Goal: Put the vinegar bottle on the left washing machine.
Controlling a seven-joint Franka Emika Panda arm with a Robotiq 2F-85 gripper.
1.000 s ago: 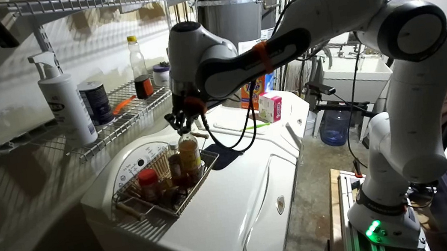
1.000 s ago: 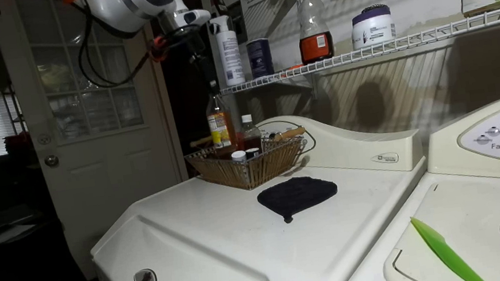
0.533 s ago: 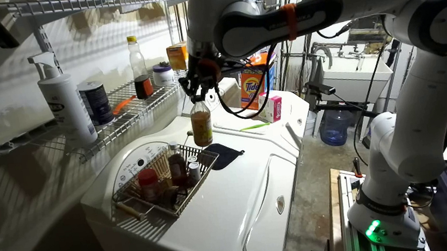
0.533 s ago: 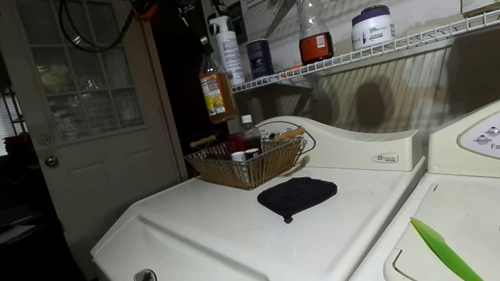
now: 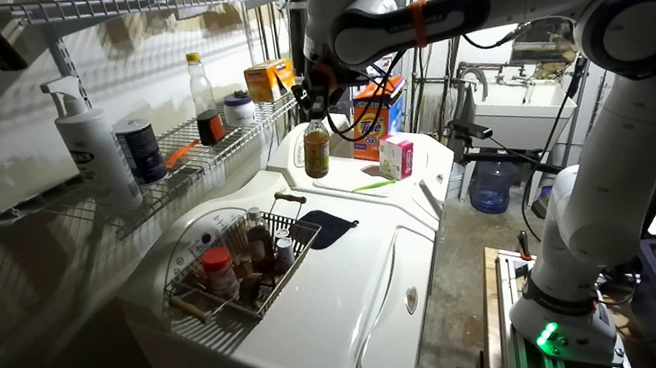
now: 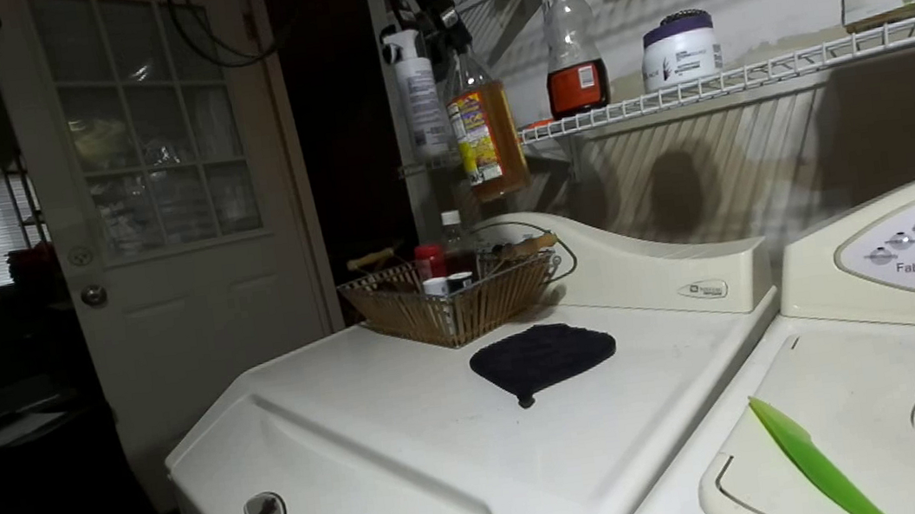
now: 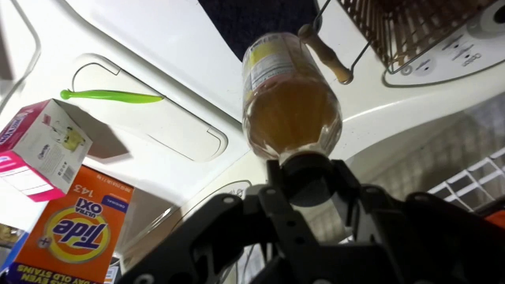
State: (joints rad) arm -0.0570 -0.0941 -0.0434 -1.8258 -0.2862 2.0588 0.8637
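The vinegar bottle (image 5: 317, 155) has amber contents, a colourful label and a dark cap. My gripper (image 7: 307, 170) is shut on its cap, with a finger on each side. The bottle (image 6: 489, 141) hangs in the air, slightly tilted in an exterior view, with nothing under its base. The wrist view shows the bottle (image 7: 291, 112) from its cap end. My gripper (image 6: 454, 30) is partly cut off at that exterior view's top. The left washing machine (image 6: 373, 424) is white; its top (image 5: 324, 298) lies below the bottle's height.
A wire basket (image 6: 421, 312) with a red-topped jar and bottles stands on the left machine, handles raised. A dark pot holder (image 6: 544, 358) lies beside it. A green utensil (image 7: 114, 96), a pink-white box (image 7: 51, 146) and a Tide box (image 7: 75, 228) are on the right machine. A wire shelf (image 6: 783, 61) runs along the wall.
The vinegar bottle has come up out of the basket in my shut gripper. It has then moved to the right in both exterior views, away from the basket.
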